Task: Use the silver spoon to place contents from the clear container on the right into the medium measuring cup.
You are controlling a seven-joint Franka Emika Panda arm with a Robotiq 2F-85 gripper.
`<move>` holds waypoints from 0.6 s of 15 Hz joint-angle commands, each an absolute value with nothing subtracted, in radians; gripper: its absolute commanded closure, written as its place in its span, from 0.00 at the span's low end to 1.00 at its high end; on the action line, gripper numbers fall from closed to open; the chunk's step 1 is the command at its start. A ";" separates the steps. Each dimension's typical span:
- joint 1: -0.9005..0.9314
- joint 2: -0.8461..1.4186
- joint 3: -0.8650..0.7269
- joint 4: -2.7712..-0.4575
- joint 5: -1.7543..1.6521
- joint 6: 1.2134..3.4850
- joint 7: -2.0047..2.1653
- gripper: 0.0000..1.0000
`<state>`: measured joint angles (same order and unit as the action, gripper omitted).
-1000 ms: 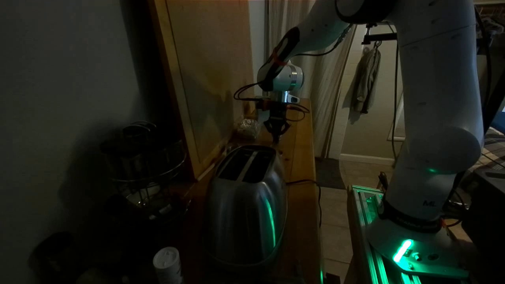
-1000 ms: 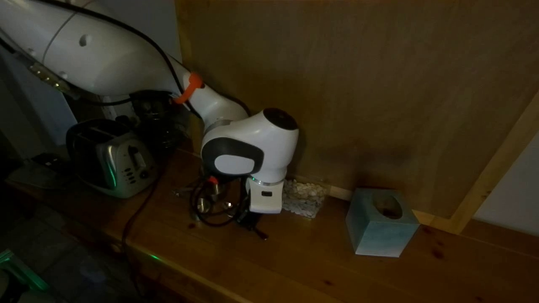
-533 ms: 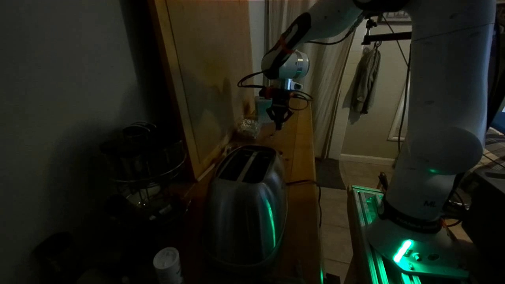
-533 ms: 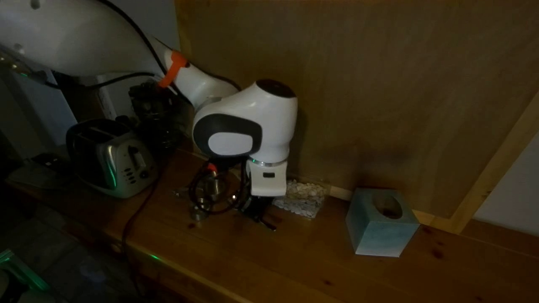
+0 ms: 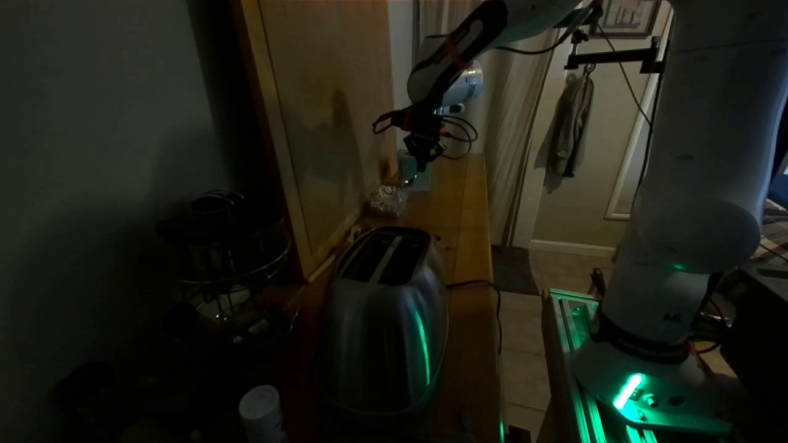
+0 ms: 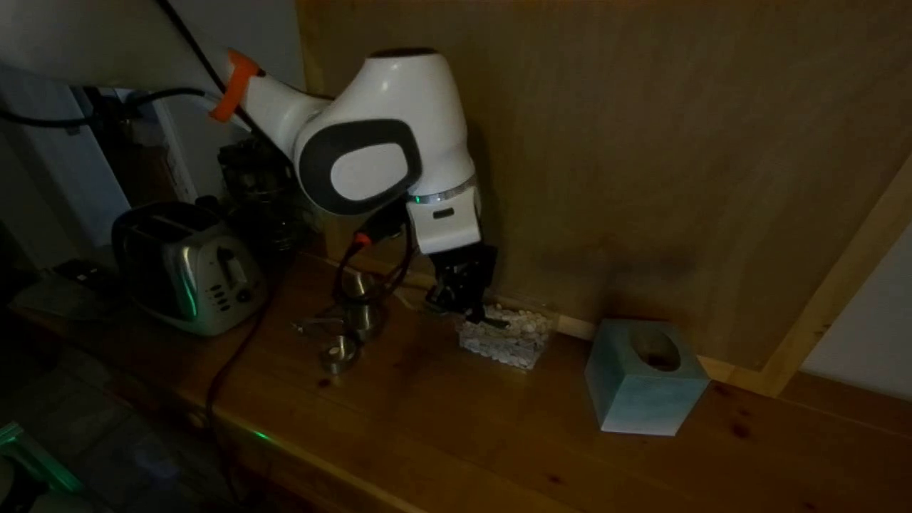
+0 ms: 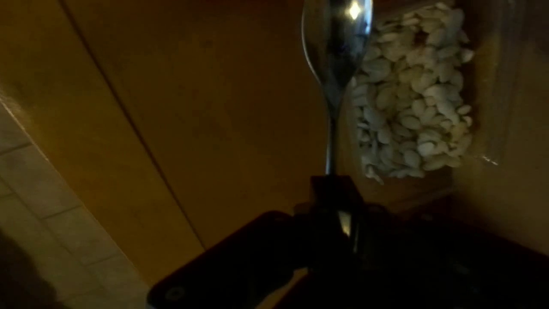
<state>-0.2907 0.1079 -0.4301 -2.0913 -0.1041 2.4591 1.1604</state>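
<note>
My gripper [image 7: 336, 191] is shut on the handle of the silver spoon [image 7: 333, 64], whose bowl points away from the fingers. Only a glint shows in the bowl, no pale pieces. The clear container [image 6: 499, 353] is full of pale, pebble-like contents [image 7: 411, 107]. Against this container the spoon [image 6: 496, 323] appears in an exterior view, seemingly above its near side; the exact height I cannot tell. Left of the container stand several metal cups; the middle one looks like the medium measuring cup [image 6: 363, 320], partly behind a cable, with a smaller cup [image 6: 338, 354] in front.
A blue tissue box [image 6: 645, 377] stands right of the container. The wooden board [image 6: 605, 157] rises close behind. A metal toaster [image 5: 385, 332] and a dark wire rack [image 5: 228, 264] sit at the counter's other end, near a white canister [image 5: 261, 409].
The arm has risen and the wrist has tilted. The spoon has swung up from low in front of the container to over its near side. Container and cups have stayed put.
</note>
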 commanded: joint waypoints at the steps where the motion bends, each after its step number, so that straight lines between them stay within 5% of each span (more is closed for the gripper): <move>1: -0.258 0.113 -0.428 -2.102 -0.309 2.607 1.386 0.98; 9: -0.251 0.134 -0.424 -2.081 -0.488 2.616 1.537 0.91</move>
